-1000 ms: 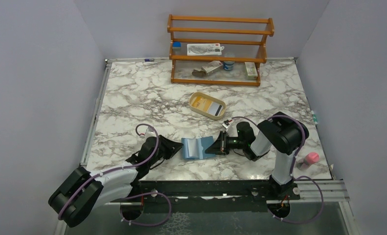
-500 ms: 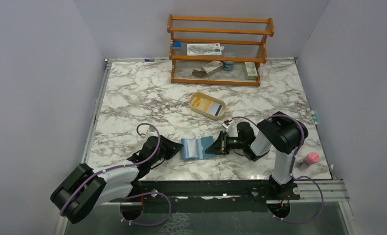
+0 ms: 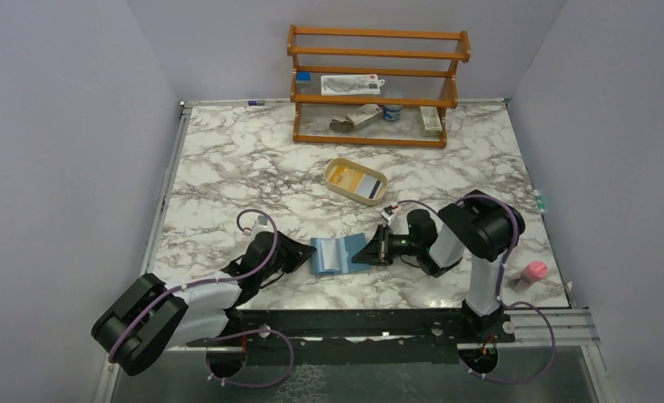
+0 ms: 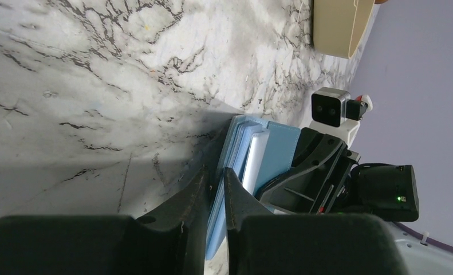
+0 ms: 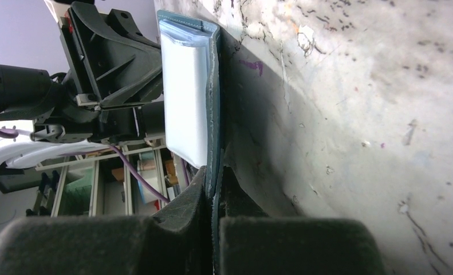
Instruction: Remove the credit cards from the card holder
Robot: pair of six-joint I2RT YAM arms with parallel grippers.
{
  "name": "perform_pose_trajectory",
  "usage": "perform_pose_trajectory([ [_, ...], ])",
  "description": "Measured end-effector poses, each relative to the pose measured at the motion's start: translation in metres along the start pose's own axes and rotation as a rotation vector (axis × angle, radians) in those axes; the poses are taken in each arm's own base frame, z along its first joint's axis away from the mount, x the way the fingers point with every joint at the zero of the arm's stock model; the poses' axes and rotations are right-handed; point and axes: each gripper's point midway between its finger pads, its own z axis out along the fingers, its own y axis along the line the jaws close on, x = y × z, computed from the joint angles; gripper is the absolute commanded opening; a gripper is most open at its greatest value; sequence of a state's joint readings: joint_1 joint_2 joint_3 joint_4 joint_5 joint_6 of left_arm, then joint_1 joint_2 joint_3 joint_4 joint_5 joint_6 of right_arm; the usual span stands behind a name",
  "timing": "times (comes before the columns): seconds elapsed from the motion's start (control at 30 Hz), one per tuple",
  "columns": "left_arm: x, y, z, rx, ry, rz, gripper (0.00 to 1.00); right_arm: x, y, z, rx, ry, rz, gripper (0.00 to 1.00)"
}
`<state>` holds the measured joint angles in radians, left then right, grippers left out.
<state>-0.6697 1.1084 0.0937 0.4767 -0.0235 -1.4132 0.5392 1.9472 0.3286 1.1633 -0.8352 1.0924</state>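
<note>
Both pincers clamped opposite flaps of the open wallet point(image 3: 338, 253): left pincer point(image 4: 215, 192), right pincer point(image 5: 213, 189). Next: pull cards point(image 4: 253, 160) out.

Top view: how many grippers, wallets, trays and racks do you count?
Grippers: 2, left gripper and right gripper
Wallet: 1
Tray: 1
Rack: 1
Total: 5

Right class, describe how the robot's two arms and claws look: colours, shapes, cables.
Both arms are black jointed segments with a white section each: left arm, right arm. Thin purple cables loop along them. Each ends in a matte black two-finger claw: left claw, right claw. A small green light glows on the right arm.
</note>
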Motion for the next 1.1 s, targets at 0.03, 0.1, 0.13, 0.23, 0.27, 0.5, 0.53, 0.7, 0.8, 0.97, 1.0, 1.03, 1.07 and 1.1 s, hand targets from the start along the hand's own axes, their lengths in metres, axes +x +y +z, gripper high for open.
perform_pose_trajectory([
  [0.03, 0.0, 0.001, 0.0, -0.003, 0.001, -0.001, 0.14, 0.0, 0.0, 0.0, -0.003, -0.001, 0.0, 0.01],
  [0.1, 0.0, 0.001, 0.0, -0.003, 0.001, -0.004, 0.14, 0.0, 0.001, 0.0, -0.006, -0.001, 0.001, 0.01],
  [0.13, 0.0, 0.0, 0.0, 0.0, 0.0, -0.005, 0.14, 0.0, 0.001, -0.001, -0.008, -0.001, 0.0, 0.01],
  [0.23, -0.001, -0.004, -0.003, 0.021, -0.004, -0.009, 0.14, 0.001, 0.001, -0.001, -0.009, -0.001, -0.002, 0.0],
  [0.27, -0.001, -0.005, -0.004, 0.027, -0.006, -0.01, 0.13, 0.001, 0.001, -0.001, -0.011, -0.001, -0.003, 0.01],
  [0.5, -0.001, -0.007, -0.006, 0.042, -0.008, -0.017, 0.07, 0.001, 0.002, -0.001, -0.025, 0.002, -0.002, 0.0],
  [0.53, -0.001, -0.007, -0.006, 0.04, -0.008, -0.016, 0.08, 0.001, 0.002, -0.001, -0.026, 0.003, -0.001, 0.01],
  [0.7, 0.0, 0.002, -0.002, 0.006, -0.003, -0.01, 0.08, 0.001, 0.003, -0.001, -0.028, 0.003, -0.002, 0.01],
  [0.8, 0.0, 0.003, 0.0, -0.004, -0.001, -0.004, 0.09, 0.001, 0.003, -0.001, -0.029, 0.003, -0.002, 0.01],
  [0.97, 0.0, 0.003, 0.001, -0.008, -0.001, 0.003, 0.0, 0.001, 0.003, -0.001, -0.03, 0.003, -0.002, 0.01],
  [1.0, 0.0, 0.003, 0.001, -0.008, -0.001, 0.004, 0.0, 0.001, 0.003, -0.001, -0.03, 0.003, -0.002, 0.0],
  [1.03, 0.0, 0.003, 0.001, -0.008, -0.001, 0.005, 0.0, 0.001, 0.003, -0.001, -0.031, 0.003, -0.002, 0.01],
  [1.07, 0.0, 0.003, 0.001, -0.007, -0.001, 0.005, 0.0, 0.001, 0.003, -0.001, -0.031, 0.004, -0.002, 0.04],
  [1.1, 0.0, 0.003, 0.001, -0.006, -0.001, 0.005, 0.0, 0.001, 0.003, -0.001, -0.032, 0.004, -0.002, 0.1],
])
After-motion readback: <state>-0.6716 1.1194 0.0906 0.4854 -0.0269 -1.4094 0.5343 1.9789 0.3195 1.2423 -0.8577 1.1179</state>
